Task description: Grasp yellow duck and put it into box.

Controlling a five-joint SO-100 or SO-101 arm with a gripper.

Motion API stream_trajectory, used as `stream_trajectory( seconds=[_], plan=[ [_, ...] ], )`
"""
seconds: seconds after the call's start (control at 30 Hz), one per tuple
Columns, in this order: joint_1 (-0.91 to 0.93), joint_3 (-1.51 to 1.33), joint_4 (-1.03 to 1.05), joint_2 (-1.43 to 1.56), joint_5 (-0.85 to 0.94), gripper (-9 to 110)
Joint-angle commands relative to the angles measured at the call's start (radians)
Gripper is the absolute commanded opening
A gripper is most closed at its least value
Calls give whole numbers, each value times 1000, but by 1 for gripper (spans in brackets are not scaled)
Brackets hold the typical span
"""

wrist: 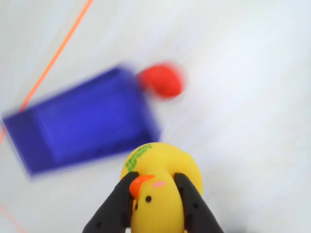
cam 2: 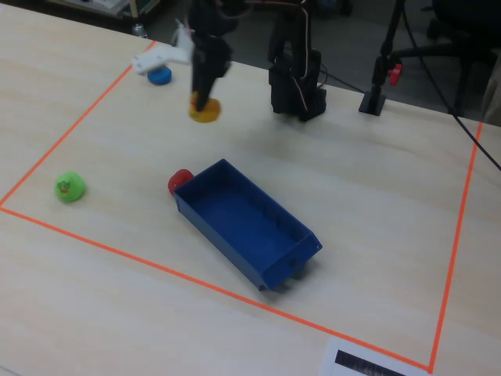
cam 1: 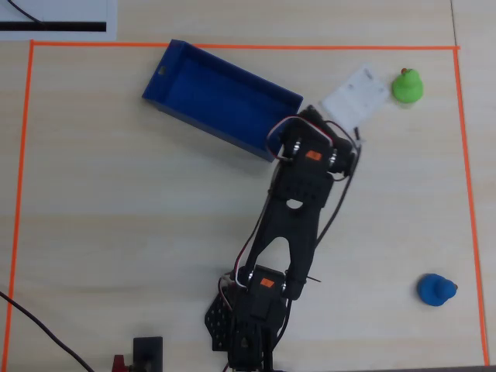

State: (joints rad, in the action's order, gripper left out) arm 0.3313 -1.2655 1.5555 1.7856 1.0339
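My gripper point(wrist: 155, 178) is shut on the yellow duck point(wrist: 160, 194), with a black finger on each side of its head and the orange beak showing. In the fixed view the gripper point(cam 2: 205, 100) holds the duck point(cam 2: 205, 111) above the table, behind the blue box point(cam 2: 243, 223) and apart from it. The box is open and empty, and it also shows in the wrist view point(wrist: 82, 121) and the overhead view point(cam 1: 221, 97). In the overhead view the arm point(cam 1: 298, 194) hides the duck.
A red duck point(cam 2: 180, 182) sits against the box's end point(wrist: 163, 80). A green duck point(cam 1: 407, 85) and a blue duck point(cam 1: 436, 290) stand near the orange tape border point(cam 1: 232, 46). The arm's base point(cam 2: 297, 86) is at the table's far edge.
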Motion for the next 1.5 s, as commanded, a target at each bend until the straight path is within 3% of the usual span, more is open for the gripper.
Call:
stream_trajectory(
  seconds=[0.0, 0.2, 0.53, 0.67, 0.8, 0.9, 1.2, 1.47],
  plan=[
    [-253, 54, 17, 31, -9, 0],
    [-350, 118, -37, -94, -6, 0],
    [-350, 360, -242, -405, -12, 0],
    [-321, 333, -388, -440, -12, 1],
    [-295, 213, -571, -439, 58, 13],
    [-282, 160, -614, -426, 103, 11],
    [-255, 147, -569, -417, 110, 11],
    [-224, 135, -420, -370, 129, 21]
  ],
)
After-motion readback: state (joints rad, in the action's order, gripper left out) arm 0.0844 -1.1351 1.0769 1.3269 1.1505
